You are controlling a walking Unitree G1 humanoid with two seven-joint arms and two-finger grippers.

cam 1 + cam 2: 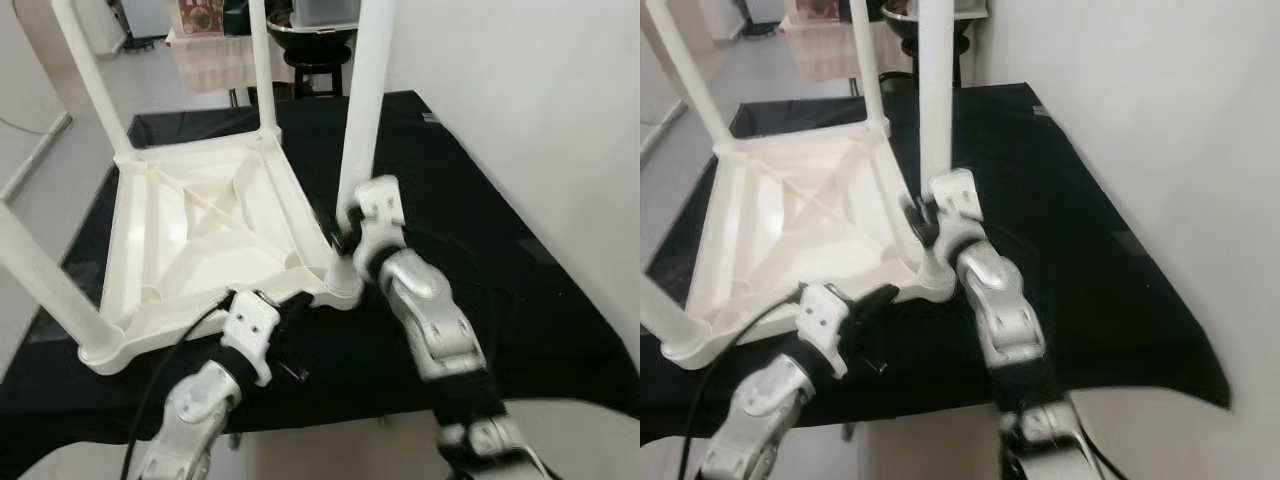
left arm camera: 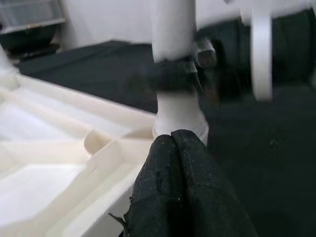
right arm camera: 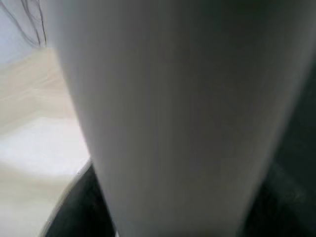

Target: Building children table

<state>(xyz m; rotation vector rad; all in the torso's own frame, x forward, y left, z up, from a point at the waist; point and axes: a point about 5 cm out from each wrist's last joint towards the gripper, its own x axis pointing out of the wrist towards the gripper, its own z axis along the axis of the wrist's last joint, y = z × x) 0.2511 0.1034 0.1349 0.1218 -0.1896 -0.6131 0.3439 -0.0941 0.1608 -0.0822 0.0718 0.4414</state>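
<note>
The right end effector (image 1: 340,232) is closed around the lower part of a white table leg (image 1: 362,120), its black fingers clamped on the tube just above the corner socket (image 1: 342,282) where the leg stands. In the right wrist view the leg's pale surface (image 3: 168,113) sits right up against the camera. The leg rises upright from the near-right corner of the children's table (image 1: 200,240), which lies upside down with its ribbed white underside facing up.

The left end effector (image 2: 173,163) has its two black fingers pressed together with nothing between them, the tips resting against the table's near edge just left of that same corner socket. In the left wrist view the closed fingertips (image 2: 190,148) point at the base of the leg, with the right end effector's dark grip showing blurred around the tube above.

Three more white legs stand in the other corners: far right (image 1: 262,65), far left (image 1: 92,75) and near left (image 1: 40,280).

The upturned table rests on a black tabletop (image 1: 500,270). A white wall (image 1: 540,110) runs along the right side, and a dark stool (image 1: 320,60) stands beyond the far edge.
</note>
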